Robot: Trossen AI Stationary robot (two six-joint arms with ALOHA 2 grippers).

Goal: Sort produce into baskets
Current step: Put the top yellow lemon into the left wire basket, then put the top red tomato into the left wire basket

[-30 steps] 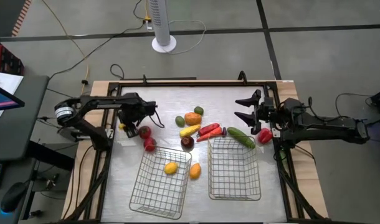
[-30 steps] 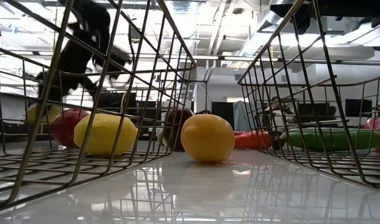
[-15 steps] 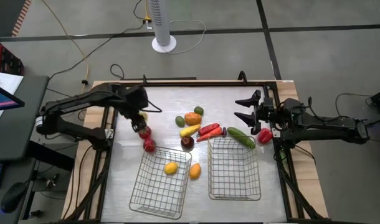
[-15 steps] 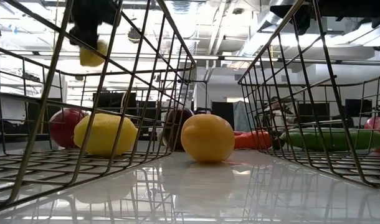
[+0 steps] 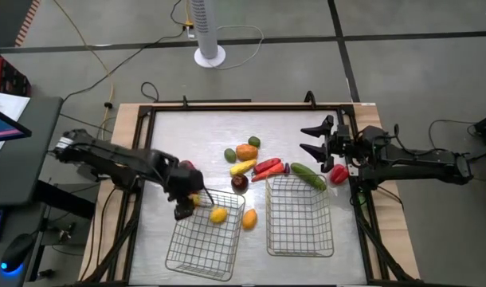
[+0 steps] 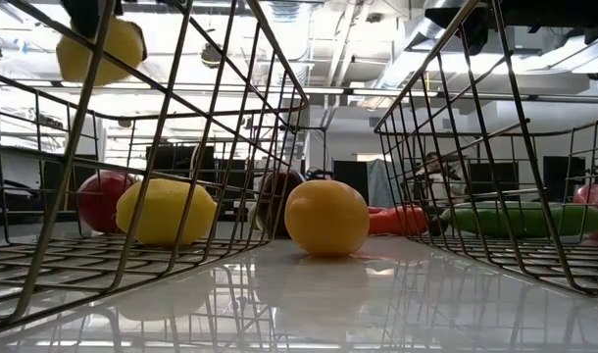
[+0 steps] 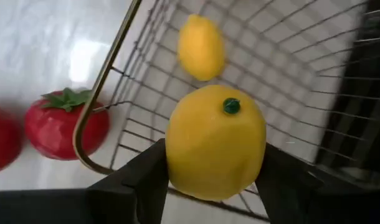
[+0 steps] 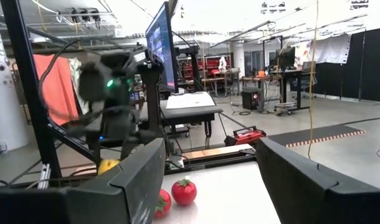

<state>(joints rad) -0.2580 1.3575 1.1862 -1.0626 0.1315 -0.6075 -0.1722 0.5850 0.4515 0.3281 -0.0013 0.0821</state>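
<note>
Produce pieces are lying mostly along the middle of your tabletop [image 5: 219, 131] in the high view: an orange piece [image 5: 245, 151], a yellow piece [image 5: 242, 167], red chilies [image 5: 267, 167], a maroon piece [image 5: 239, 181] and a long green cucumber [image 5: 307, 175]. Your left end effector [image 5: 187, 203] is hanging over the upper left corner of the left basket [image 5: 205, 239], at lower centre of the frame, and it is gripping a yellow round fruit [image 7: 215, 142] between its two fingers [image 7: 143, 180]. Below it, a yellow lemon [image 7: 201, 47] is sitting inside that basket, and a red tomato [image 7: 65, 123] is resting on the tabletop just outside the rim. An orange-yellow piece [image 5: 249, 218] is lying between the two baskets. Your right end effector [image 5: 315, 139] is waiting, fingers spread and holding nothing, at the right of the frame above the right basket [image 5: 299, 217].
</note>
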